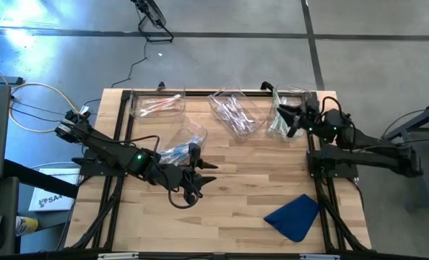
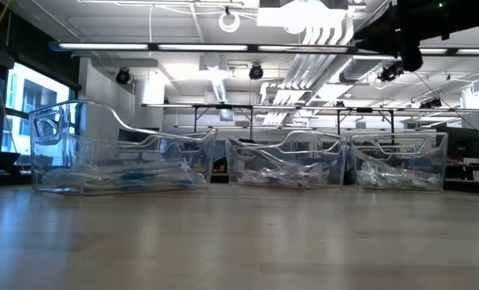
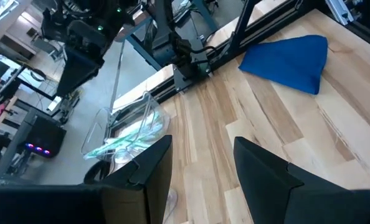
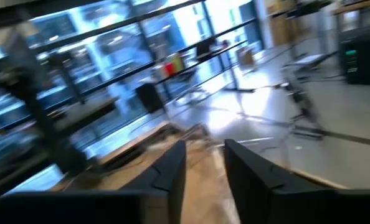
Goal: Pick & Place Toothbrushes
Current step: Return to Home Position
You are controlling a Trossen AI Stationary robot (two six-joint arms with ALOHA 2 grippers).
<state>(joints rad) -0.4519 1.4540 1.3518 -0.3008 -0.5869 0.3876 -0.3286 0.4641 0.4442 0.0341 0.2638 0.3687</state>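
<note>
Toothbrushes lie in clear bins: pink ones (image 1: 157, 106) at the far left, whitish ones (image 1: 232, 112) at the far middle, green ones (image 1: 278, 124) at the far right, and blue ones (image 1: 177, 150) in a bin nearer the table's middle. My left gripper (image 1: 204, 175) hangs open over bare wood just right of the blue-brush bin, nothing between its fingers (image 3: 203, 146). My right gripper (image 1: 283, 119) is raised above the green-brush bin (image 2: 397, 165), pointing level. Its fingers (image 4: 205, 146) stand apart with nothing between them.
A crumpled blue cloth (image 1: 294, 217) lies near the table's front right corner, also seen in the left wrist view (image 3: 288, 56). A dark frame rail (image 1: 222, 92) runs along the far edge behind the bins. Bare wood (image 1: 250, 180) spans the table's middle.
</note>
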